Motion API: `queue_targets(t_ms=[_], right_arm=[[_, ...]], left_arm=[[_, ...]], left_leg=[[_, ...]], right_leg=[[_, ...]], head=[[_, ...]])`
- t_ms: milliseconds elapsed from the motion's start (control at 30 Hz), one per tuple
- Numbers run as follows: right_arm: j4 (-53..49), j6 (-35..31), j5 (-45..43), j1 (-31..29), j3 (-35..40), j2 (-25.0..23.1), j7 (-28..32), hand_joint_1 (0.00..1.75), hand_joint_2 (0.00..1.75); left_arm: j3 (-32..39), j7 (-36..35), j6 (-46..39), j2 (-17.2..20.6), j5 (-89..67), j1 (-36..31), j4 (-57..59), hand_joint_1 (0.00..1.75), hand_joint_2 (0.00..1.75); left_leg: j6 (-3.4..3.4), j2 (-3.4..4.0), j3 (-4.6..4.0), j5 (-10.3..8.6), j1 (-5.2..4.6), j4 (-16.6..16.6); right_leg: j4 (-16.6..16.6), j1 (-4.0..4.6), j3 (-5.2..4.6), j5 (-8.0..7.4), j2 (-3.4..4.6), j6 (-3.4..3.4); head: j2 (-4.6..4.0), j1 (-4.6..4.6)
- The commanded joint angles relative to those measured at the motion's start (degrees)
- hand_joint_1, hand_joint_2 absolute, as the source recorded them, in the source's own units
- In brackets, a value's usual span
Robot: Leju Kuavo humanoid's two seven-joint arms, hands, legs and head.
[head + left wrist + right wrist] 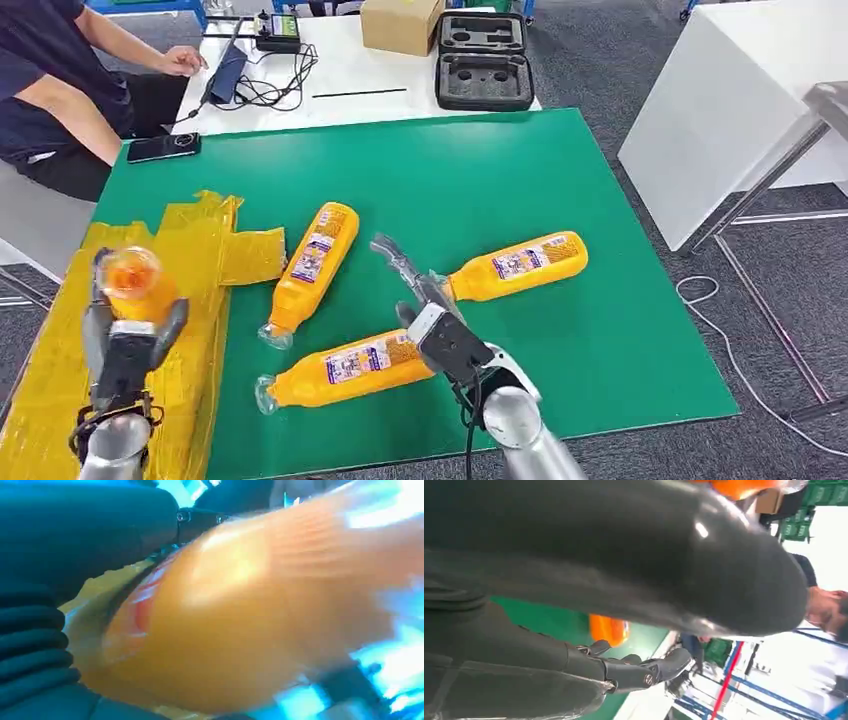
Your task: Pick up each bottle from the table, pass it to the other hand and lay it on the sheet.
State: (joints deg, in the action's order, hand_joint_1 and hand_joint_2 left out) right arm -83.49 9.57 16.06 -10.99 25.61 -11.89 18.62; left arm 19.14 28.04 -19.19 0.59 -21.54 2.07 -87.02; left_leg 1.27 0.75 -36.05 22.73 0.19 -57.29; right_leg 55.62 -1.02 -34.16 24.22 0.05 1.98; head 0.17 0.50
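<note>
A: What do your hands hold?

B: Your left hand (128, 345) grips one orange bottle (133, 278) upright, its cap end toward the head camera, above the yellow sheet (190, 300) at the left edge of the green mat (560, 200). In the left wrist view the bottle (240, 620) is a blurred orange mass against the ribbed cover. Your right hand (425, 300) holds nothing; its fingers (395, 255) are spread apart, reaching over the middle of the mat.

A: Where are the other bottles?

B: Three lie flat on the mat, all filled with orange liquid and labelled. The nearest bottle (335, 372) lies toward the front edge, its base just beside your right wrist, its cap end pointing at the sheet. The middle bottle (310, 265) lies slanted just beside the sheet's right edge, cap end toward you. The far-right bottle (520, 265) lies just beyond your right hand, its neck close to the fingers; I cannot tell whether they touch.

A: What else is around?

B: A black phone (163, 147) sits at the mat's far left corner. Behind the mat, a white table (350, 75) carries a cardboard box (400, 25), an open black case (484, 60) and cables (270, 85). A seated person (60, 90) rests a hand there.

A: Where is open room?

B: The mat's right edge and far side are bare green.
</note>
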Motion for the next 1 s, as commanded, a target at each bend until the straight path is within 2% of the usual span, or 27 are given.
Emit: queue_targets(t_ms=[33, 133, 300, 433, 467, 867, 1000], right_arm=[[4.55, -3.14, 5.7, 0.26, 5.21, 4.78, -1.8, 0.0, 1.75], [4.18, -5.1, 9.48, 2.97, 5.97, 7.58, -4.27, 0.0, 1.75], [-0.24, -6.61, 13.48, 7.64, 5.55, 10.99, -5.64, 0.0, 1.75], [-2.7, -6.73, 14.28, 10.78, 4.03, 10.3, -5.6, 0.0, 1.75], [-3.01, -6.51, 14.68, 11.13, 3.72, 9.88, -5.55, 0.0, 1.75], [-2.56, -5.97, 15.15, 11.38, 3.48, 9.1, -5.37, 0.0, 1.75], [-3.0, -6.68, 16.51, 11.94, 3.61, 9.31, -5.22, 0.0, 1.75]], left_arm=[[0.36, 2.84, 1.53, -5.55, 13.33, 4.36, -11.26, 0.0, 0.0], [-2.02, 4.26, -0.23, -5.39, 15.49, 6.85, -13.43, 0.0, 0.0], [-1.48, 4.93, -1.63, -5.49, 18.16, 8.63, -13.56, 0.0, 0.0], [-1.22, 5.91, -1.15, -5.87, 18.45, 8.47, -12.54, 0.0, 0.0], [-1.56, 5.85, -0.96, -5.8, 18.21, 8.43, -12.37, 0.0, 0.0], [-2.04, 5.72, -0.52, -5.96, 18.08, 8.29, -12.34, 0.0, 0.0], [-1.12, 5.67, 0.0, -6.84, 18.83, 8.51, -12.77, 0.0, 0.0]], left_leg=[[-0.07, -0.04, 0.27, 0.14, 0.1, 0.01], [-0.06, -0.1, 0.38, 0.17, 0.09, 0.04], [-0.02, -0.21, 0.23, 0.1, 0.04, 0.06], [-0.06, -0.25, 0.36, 0.23, 0.07, 0.02], [-0.01, -0.2, 0.14, 0.13, 0.03, 0.03], [-0.02, -0.13, 0.16, 0.14, 0.01, 0.04], [-0.06, -0.16, 0.39, 0.28, 0.07, 0.0]], right_leg=[[-0.09, 0.11, 0.31, 0.09, 0.01, -0.11], [-0.14, 0.13, 0.43, 0.13, -0.05, -0.1], [-0.13, 0.07, 0.27, 0.13, -0.16, -0.04], [-0.1, 0.09, 0.42, 0.23, -0.18, -0.11], [-0.08, 0.05, 0.17, 0.13, -0.14, -0.06], [-0.07, 0.05, 0.15, 0.12, -0.09, -0.06], [-0.07, 0.09, 0.41, 0.24, -0.09, -0.12]], head=[[0.0, -0.02], [0.0, -0.02], [0.0, -0.02], [0.0, -0.02], [0.0, -0.02], [0.0, -0.02], [0.0, -0.02]])
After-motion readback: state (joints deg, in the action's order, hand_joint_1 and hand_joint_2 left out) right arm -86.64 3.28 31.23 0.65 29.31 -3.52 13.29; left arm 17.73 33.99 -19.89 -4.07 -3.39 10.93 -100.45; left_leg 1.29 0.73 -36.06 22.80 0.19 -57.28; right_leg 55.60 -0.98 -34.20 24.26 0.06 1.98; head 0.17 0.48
